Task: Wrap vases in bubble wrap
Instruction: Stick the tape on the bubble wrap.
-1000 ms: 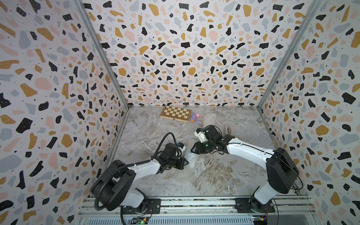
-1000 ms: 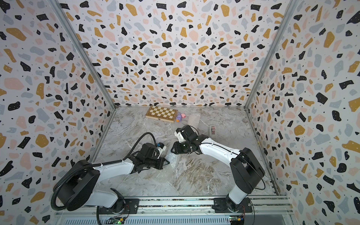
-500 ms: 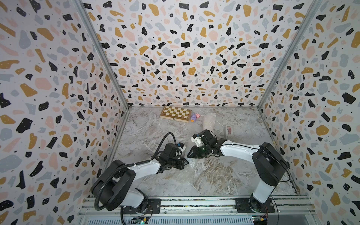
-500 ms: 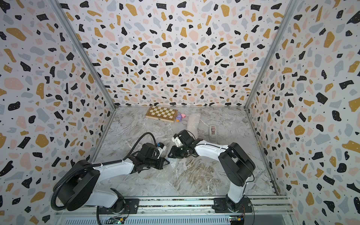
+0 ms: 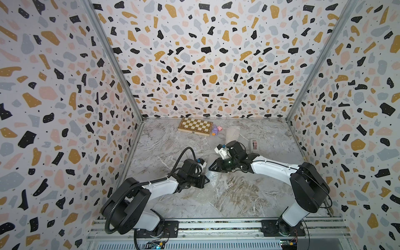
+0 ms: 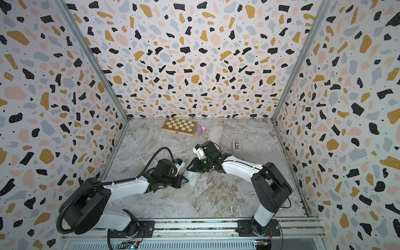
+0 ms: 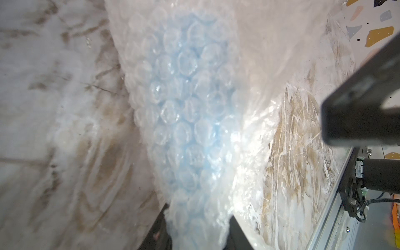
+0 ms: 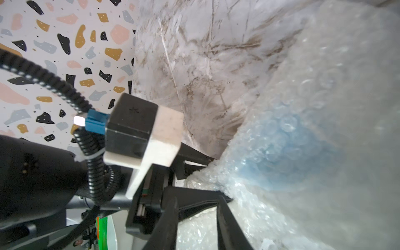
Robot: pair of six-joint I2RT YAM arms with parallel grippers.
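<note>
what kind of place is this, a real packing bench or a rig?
Looks like a staged robot test cell: terrazzo-print walls box in a marble-print tabletop, two arms mount on an aluminium rail, and a chessboard lies at the back.

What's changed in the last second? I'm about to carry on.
The right gripper shifted slightly toward the left gripper and now sits beside the bubble wrap covering the light blue vase. No grasp or release is visible. The left gripper stayed clamped on the wrapped vase. The chessboard and tape dispenser are unmoved.
</note>
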